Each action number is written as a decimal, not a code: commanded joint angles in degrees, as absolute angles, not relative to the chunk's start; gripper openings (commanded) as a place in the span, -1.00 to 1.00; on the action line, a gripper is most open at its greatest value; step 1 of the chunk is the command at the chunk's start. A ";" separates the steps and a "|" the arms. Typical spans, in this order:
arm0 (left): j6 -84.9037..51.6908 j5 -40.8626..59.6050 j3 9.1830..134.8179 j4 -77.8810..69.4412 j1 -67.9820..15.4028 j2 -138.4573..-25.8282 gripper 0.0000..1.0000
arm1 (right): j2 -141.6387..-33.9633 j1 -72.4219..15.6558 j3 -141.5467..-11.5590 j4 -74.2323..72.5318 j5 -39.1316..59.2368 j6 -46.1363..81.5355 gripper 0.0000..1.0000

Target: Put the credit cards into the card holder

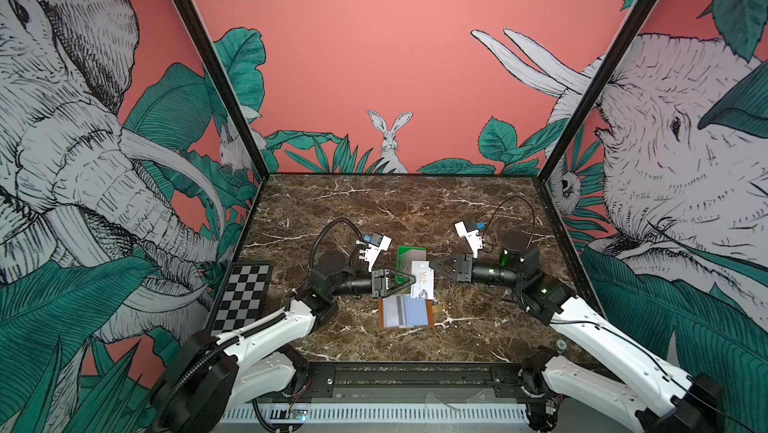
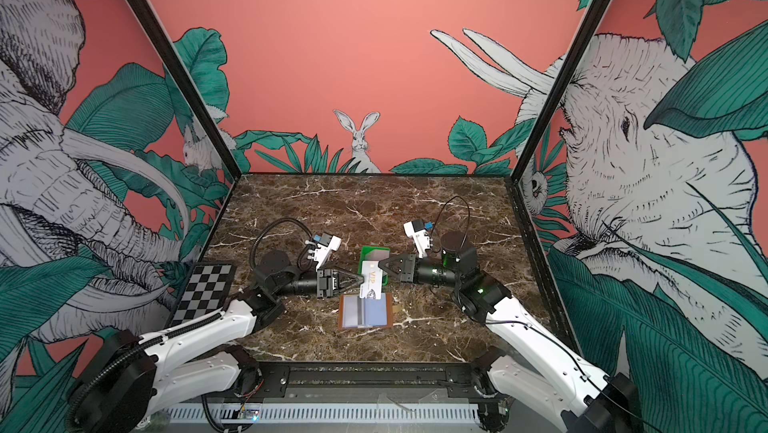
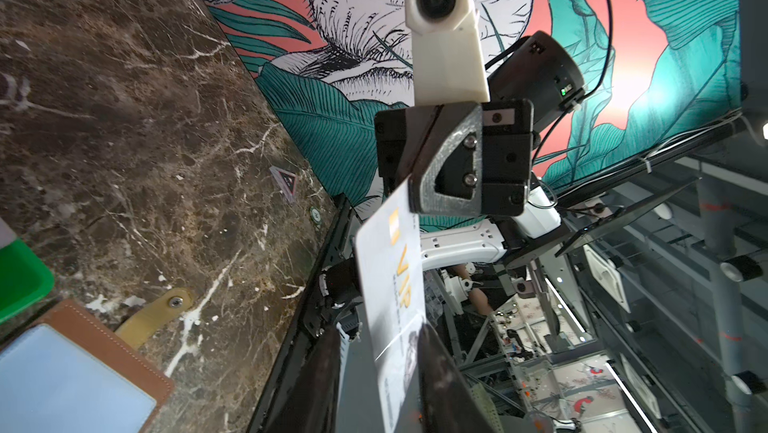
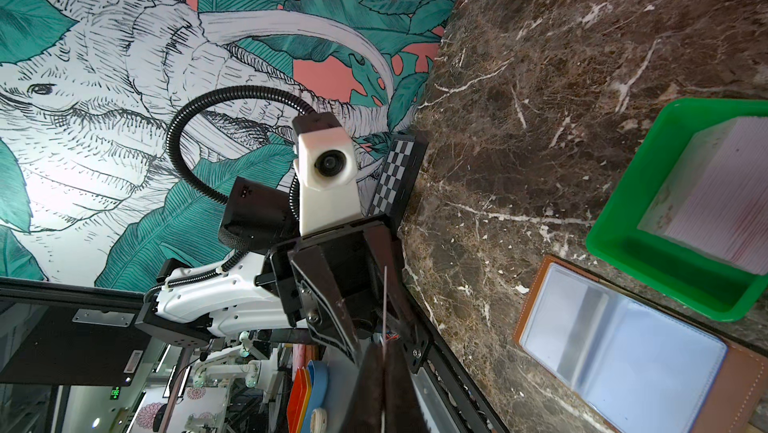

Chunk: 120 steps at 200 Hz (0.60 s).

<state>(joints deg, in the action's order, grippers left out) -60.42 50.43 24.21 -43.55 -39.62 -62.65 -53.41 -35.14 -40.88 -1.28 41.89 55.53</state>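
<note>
Top views, card: in both top views the white VIP card (image 1: 423,283) (image 2: 371,283), with gold lettering, is held up between my grippers.
Top views, holder: tan-brown and lying open on the marble table (image 1: 374,210), with its clear plastic sleeves empty.
Left wrist view, jaws: my right gripper (image 3: 415,186) is clamped tight on one end of the VIP card. My left fingers (image 3: 440,372) stand apart on either side of the other end (contact seems doubtful).
Right wrist view: the VIP card (image 4: 385,306) is edge-on, a thin line. The green tray (image 4: 623,240) holds a stack of cards (image 4: 715,198) beside the holder.
</note>
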 commanded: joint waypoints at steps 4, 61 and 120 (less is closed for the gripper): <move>-62.27 51.18 24.43 -47.42 -39.81 -61.34 -0.51 | -53.64 -35.33 -41.10 -4.88 43.33 55.64 -1.00; -62.64 50.74 24.10 -47.02 -42.16 -61.41 -0.69 | -53.72 -35.24 -40.10 -5.61 42.93 55.72 -1.00; -61.34 47.77 23.45 -44.14 -42.70 -62.38 -0.95 | -53.77 -35.33 -39.39 -2.51 41.82 54.05 -0.73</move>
